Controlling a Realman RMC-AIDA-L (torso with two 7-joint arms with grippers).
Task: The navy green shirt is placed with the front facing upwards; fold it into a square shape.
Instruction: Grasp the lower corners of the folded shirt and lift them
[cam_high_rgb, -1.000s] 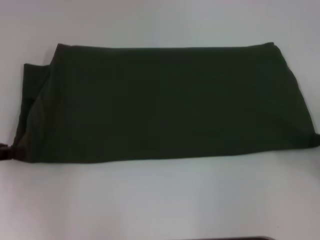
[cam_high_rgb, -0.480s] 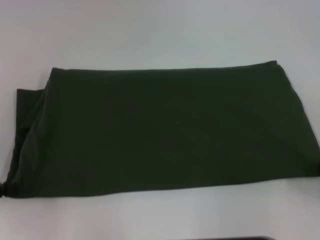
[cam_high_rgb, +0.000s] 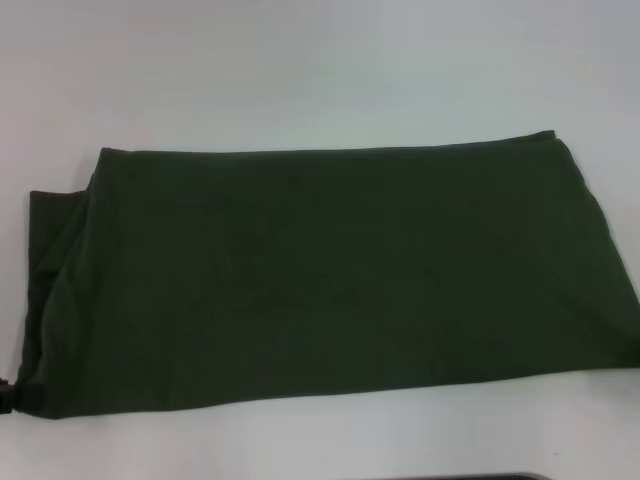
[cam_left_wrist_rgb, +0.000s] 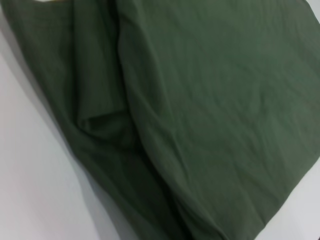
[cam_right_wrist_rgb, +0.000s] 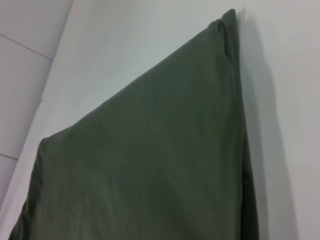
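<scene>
Head view: the navy green shirt (cam_high_rgb: 330, 270) lies on the white table (cam_high_rgb: 300, 60) as a wide band, plain side up; my left gripper (cam_high_rgb: 8, 395) shows only as a dark tip at its near left corner, fingers not readable. Left wrist view: loose layered folds at that end. Right wrist view: a flat, crisp edge; my right gripper is unseen. Judgement: crosswise fold next, needing both corners held.

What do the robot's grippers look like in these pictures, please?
Very little of them shows. In the head view only a small dark, blackish tip of the left gripper peeks in at the picture's edge, at the near left corner of the folded navy green shirt. No cables or markings are visible. The right gripper is out of view.
</scene>
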